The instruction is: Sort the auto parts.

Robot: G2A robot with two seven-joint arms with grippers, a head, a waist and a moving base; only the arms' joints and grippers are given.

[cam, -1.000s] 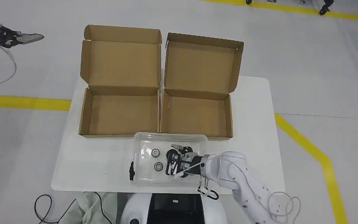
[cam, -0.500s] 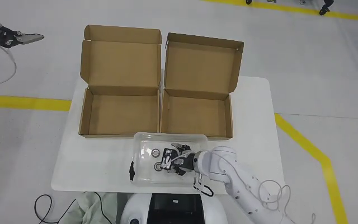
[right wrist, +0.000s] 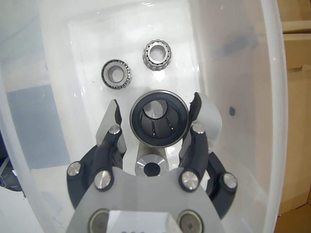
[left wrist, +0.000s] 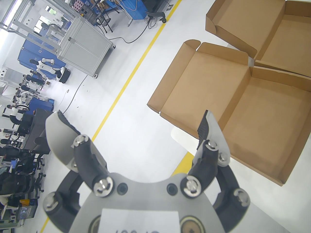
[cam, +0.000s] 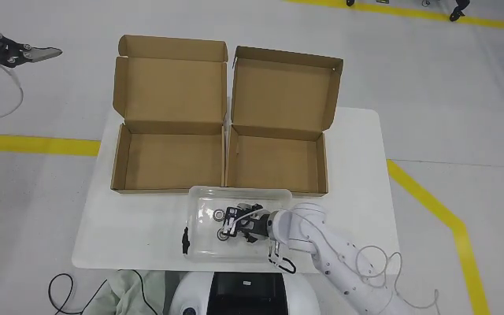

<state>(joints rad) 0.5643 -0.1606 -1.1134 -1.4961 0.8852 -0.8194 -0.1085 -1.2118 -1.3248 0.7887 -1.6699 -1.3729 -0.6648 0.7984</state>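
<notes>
From above, the right gripper (cam: 235, 224) sits inside the clear tub (cam: 240, 190), just before the cardboard boxes (cam: 169, 161). The left gripper (left wrist: 132, 120) hangs spread wide, beside the table. Up close, the right one straddles the black sleeve (right wrist: 159, 122), not yet clamped. I'd centre it, then squeeze evenly.

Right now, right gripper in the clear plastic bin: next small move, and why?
Probably close the right gripper on the black cylindrical sleeve: its open fingers straddle it in the clear plastic bin, with a gap on one side.
</notes>
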